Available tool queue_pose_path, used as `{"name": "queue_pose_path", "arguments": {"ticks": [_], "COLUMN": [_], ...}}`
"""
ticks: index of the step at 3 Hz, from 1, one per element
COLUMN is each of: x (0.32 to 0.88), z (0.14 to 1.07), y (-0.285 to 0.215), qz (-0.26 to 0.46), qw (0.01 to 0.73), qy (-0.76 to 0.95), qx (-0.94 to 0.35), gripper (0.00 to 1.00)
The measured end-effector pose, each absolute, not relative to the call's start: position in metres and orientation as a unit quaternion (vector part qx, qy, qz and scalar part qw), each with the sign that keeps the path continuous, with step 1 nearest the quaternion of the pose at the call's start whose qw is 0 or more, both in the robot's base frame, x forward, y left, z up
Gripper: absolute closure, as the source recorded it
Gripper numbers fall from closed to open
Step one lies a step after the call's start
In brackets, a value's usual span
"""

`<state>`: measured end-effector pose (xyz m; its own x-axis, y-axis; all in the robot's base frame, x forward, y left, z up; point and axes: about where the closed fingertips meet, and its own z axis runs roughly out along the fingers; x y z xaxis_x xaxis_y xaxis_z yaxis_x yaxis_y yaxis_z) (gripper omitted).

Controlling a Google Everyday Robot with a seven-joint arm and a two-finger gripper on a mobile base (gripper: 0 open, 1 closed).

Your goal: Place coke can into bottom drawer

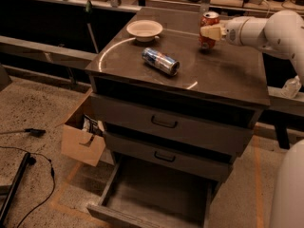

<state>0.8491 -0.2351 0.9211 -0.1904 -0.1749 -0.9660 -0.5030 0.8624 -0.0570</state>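
At the far right corner of the cabinet top (228, 75), reaches in from the right with the white arm (266, 30) and holds the gripper (209, 32) level with the middle of the coke can (209, 18). Closes the pale fingers (214, 32) around that can: near one across its front, far one hidden behind it. Has the can upright, base on the dark surface.

Nearer the middle of the top, shows a blue-and-silver can (161, 61) lying on its side, well apart from the gripper; behind it and to the left, a shallow white bowl (144, 29).

Below, shows the top drawer (118, 115) and the middle drawer (199, 163) pushed in, each with a black handle, and the bottom drawer (107, 189) pulled far out, flat floor in full view.

Left of the cabinet, on the speckled ground, shows an open cardboard box (80, 144) just beside the drawers and a black cable (33, 160) farther out.
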Motion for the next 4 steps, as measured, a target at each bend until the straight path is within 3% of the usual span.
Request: {"name": "queue_pose_path", "arguments": {"ticks": [1, 2, 4], "x": [0.823, 0.766, 0.672], "z": [0.958, 1.001, 0.993], "y": [-0.249, -0.268, -0.253], "qz": [0.131, 0.124, 0.129], "qw": [0.599, 0.577, 0.548], "qy": [0.758, 0.769, 0.763], "qx": [-0.223, -0.246, -0.317], "gripper": [0.97, 1.0, 1.0]}}
